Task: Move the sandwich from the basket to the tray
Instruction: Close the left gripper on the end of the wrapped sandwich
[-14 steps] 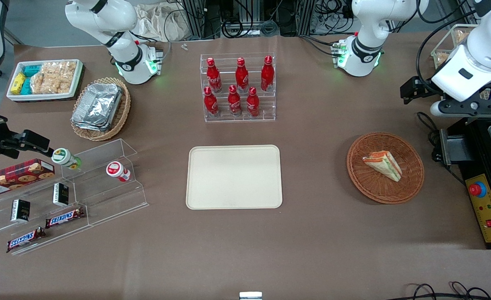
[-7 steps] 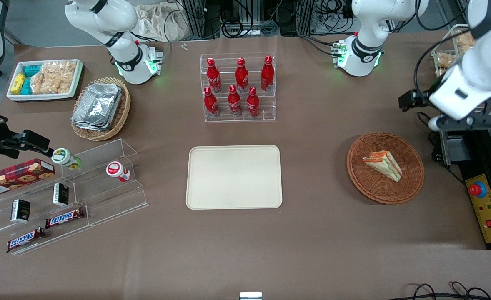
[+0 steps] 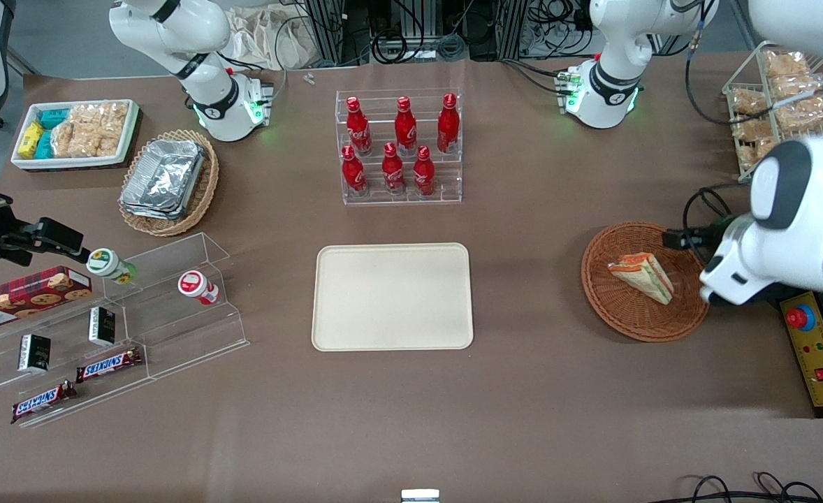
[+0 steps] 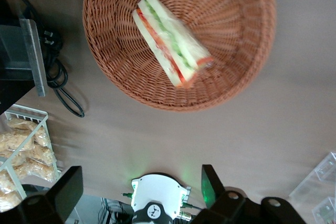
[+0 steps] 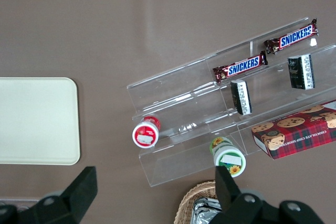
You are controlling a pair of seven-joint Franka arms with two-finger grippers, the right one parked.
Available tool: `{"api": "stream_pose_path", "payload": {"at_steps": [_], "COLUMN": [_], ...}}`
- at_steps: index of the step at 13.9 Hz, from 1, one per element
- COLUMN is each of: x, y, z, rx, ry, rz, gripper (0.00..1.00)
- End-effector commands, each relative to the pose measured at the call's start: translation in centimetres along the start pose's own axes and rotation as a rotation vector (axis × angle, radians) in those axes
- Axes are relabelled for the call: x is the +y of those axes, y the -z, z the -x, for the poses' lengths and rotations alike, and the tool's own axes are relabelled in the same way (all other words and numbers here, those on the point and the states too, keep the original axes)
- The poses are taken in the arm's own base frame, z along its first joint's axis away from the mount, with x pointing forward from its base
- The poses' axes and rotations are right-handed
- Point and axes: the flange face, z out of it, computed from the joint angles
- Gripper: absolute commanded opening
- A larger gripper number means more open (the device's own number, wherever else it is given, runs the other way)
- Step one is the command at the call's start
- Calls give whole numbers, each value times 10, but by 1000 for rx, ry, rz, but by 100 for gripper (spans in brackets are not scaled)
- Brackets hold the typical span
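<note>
The sandwich (image 3: 641, 277) lies in the middle of the basket (image 3: 621, 318), cut edge up (green and red layers showing). The gripper (image 4: 137, 195) hangs above the basket's rim, fingers (image 4: 67, 191) spread wide and empty. The tray (image 3: 392, 297) sits mid-surface, well apart.

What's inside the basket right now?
Only the sandwich, lying flat on the weave of the basket, filling edge showing. What is under the sandwich is covered. The gripper hangs open above the basket, touching nothing.
</note>
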Motion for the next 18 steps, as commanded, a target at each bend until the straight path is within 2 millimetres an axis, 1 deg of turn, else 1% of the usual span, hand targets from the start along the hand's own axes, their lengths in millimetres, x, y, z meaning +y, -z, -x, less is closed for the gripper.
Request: {"api": "stream_pose_path", "payload": {"at_steps": [1, 2, 4, 6, 7, 9, 11, 13, 15, 16, 18], "x": [-25, -41, -53, -71, -68, -61, -55, -47, -43, -39, -26], "y": [-36, -50, -72, -85, -92, -111, -124, -138, -140, -145, -152], "z": [-35, -40, -47, -57, -62, -72, -80, -85, -87, -88, -89], "rx": [-44, -51, -80, -114, -135, -169, -172, -164, -163, -167, -148], "ry": [80, 106, 144, 224, 254, 305, 364, 380, 401, 403, 399], "rz": [51, 81, 181, 284, 319, 317, 313, 345, 374, 368, 361], "gripper": [100, 100, 100, 100, 100, 100, 100, 100, 100, 100, 100]}}
